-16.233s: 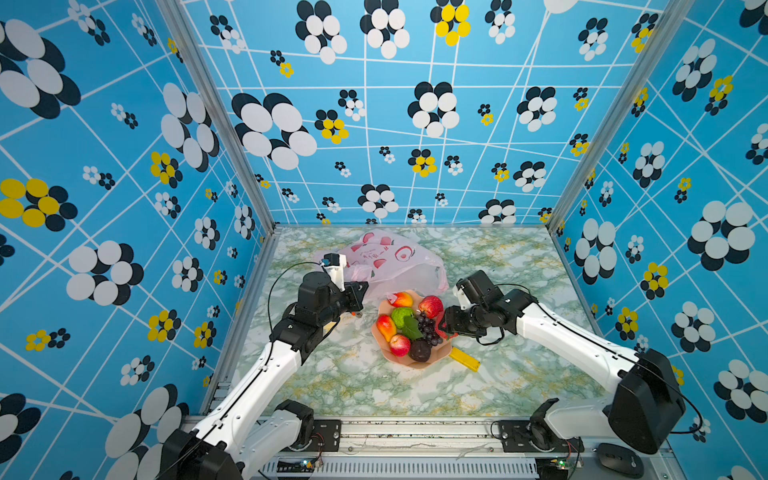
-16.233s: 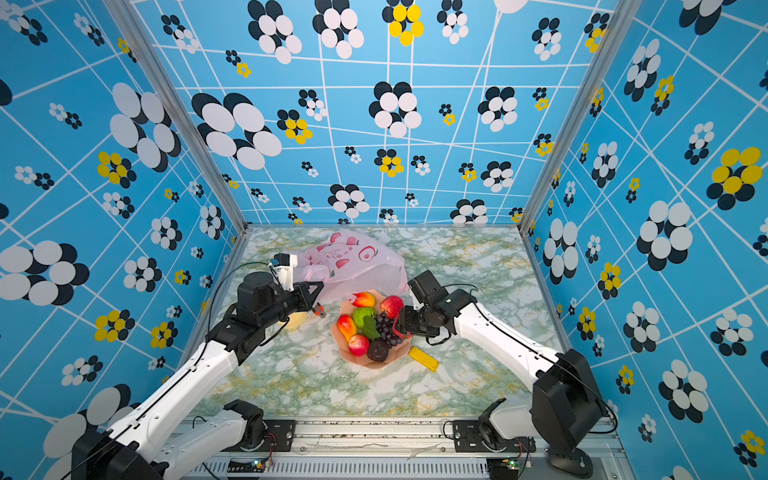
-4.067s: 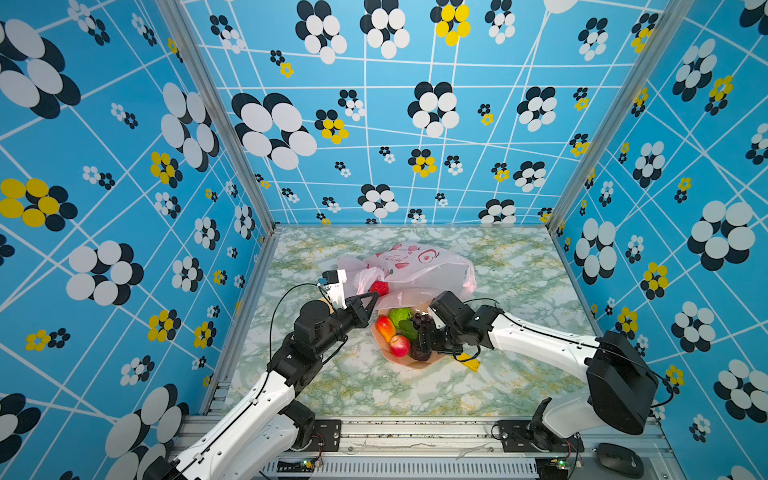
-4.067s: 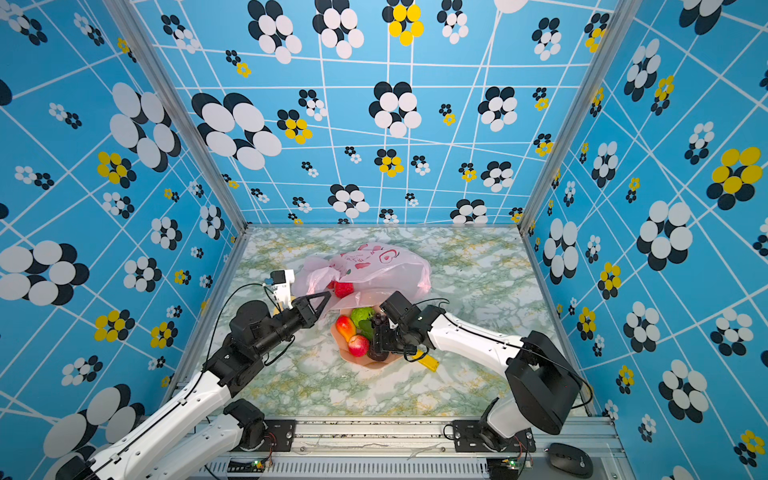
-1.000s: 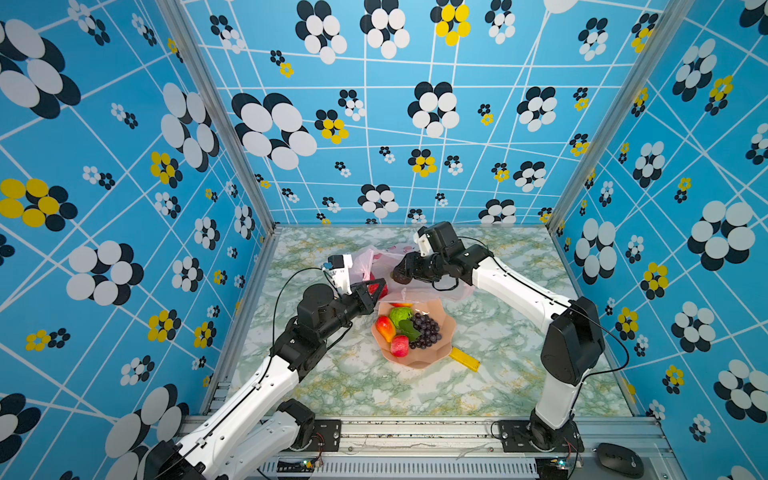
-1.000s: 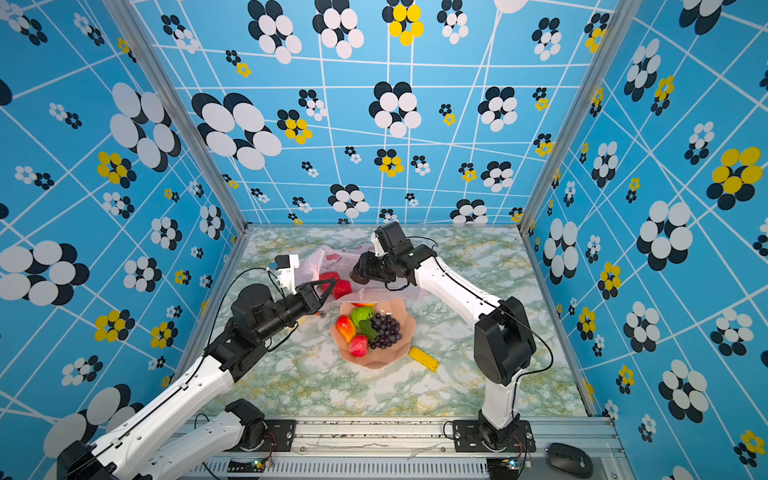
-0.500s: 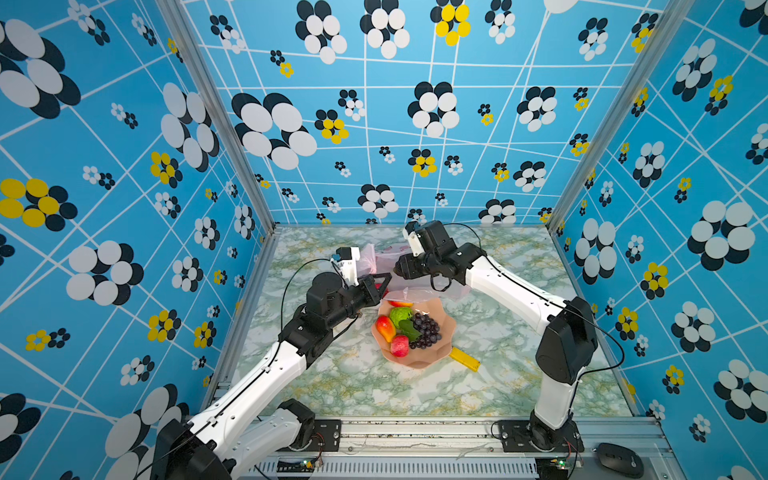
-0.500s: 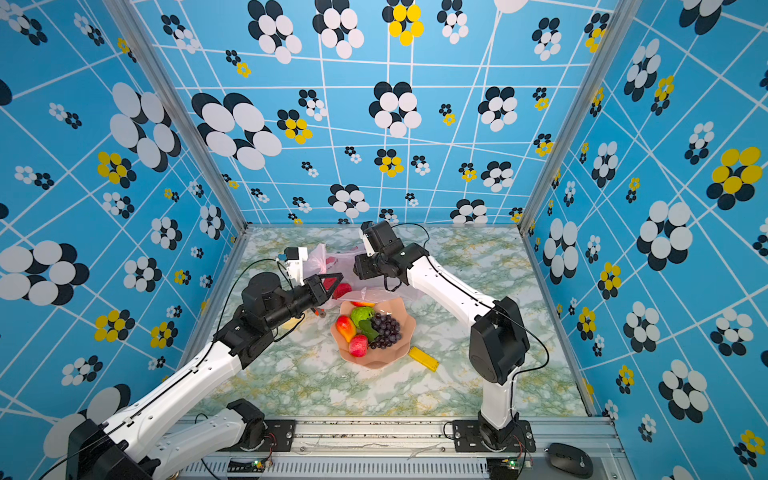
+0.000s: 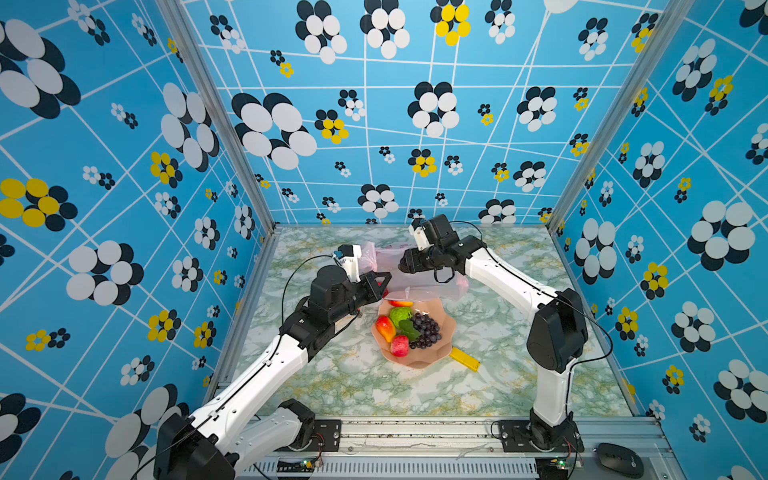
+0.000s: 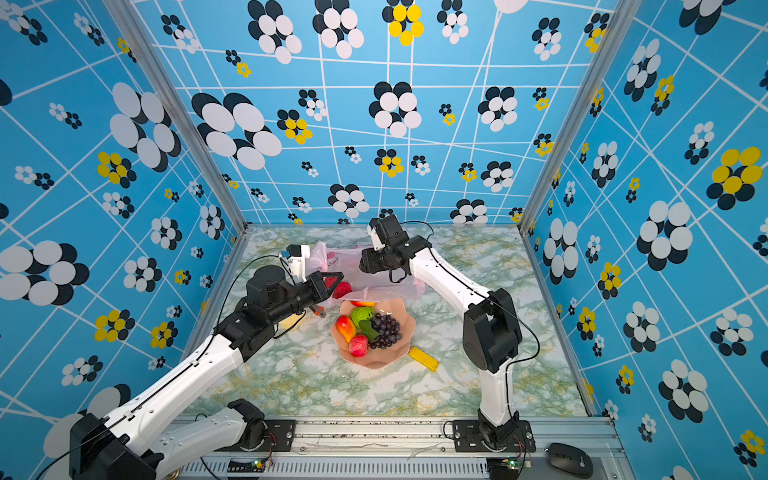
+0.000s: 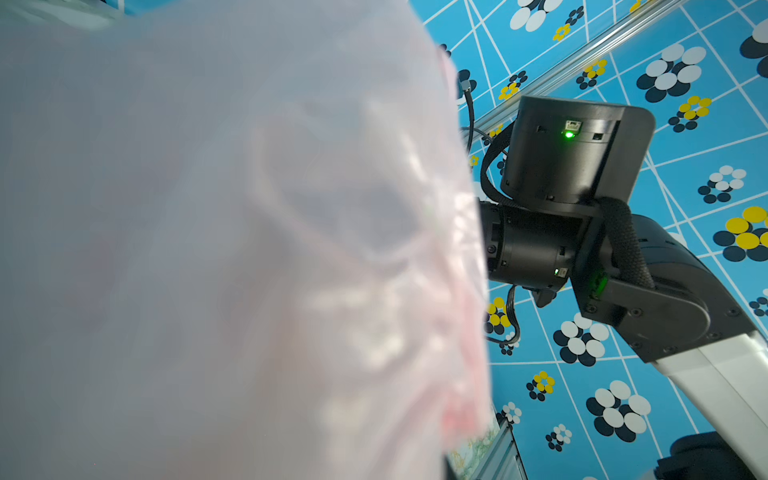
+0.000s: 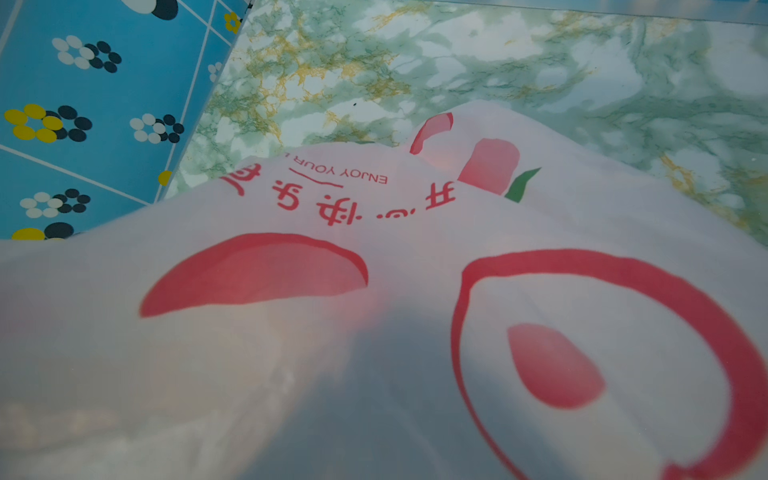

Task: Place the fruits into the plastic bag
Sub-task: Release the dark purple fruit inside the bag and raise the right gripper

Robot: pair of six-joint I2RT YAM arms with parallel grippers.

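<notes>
Plastic bag (image 9: 419, 282) partly held up near the far edge of the tabletop (image 9: 498, 386), roughly centred, hem draped over the scalloped plate (image 9: 417, 365). Thin, limp, slippery film: probably best pinched at rim or loop handle. Left gripper (image 9: 384, 281) clamped on its mouth edge. Right gripper (image 9: 404, 266) buried under film; part open; contents: cannot tell. Toy fruits likely hard, glossy, light, apt to roll. On the plate: one peach (image 9: 385, 328), one green fruit (image 9: 400, 314), one grape bunch (image 9: 424, 331), one red apple, one half-hidden red-yellow piece (image 9: 401, 303). One red fruit (image 10: 341, 289) at the bag's mouth.
</notes>
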